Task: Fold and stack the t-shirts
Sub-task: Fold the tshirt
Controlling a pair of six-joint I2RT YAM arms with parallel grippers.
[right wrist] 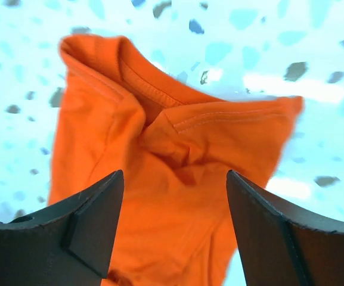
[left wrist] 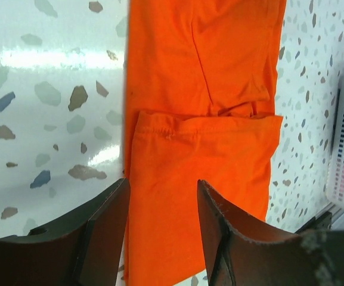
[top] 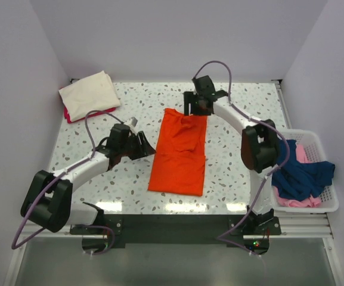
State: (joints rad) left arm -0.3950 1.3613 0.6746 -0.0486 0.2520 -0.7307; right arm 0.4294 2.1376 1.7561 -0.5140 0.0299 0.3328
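While left gripper (left wrist: 161, 190) and right gripper (right wrist: 174, 179) gape empty, orange t-shirt (top: 180, 158) lies folded.

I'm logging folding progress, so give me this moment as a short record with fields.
orange t-shirt: folded into a long strip, lying mid-table
left gripper: open, at the shirt's left edge
right gripper: open, over the collar end
stack: cream t-shirt on magenta t-shirt, far left corner
basket: white, at the right edge, holding navy t-shirt and pale pink t-shirt, unfolded
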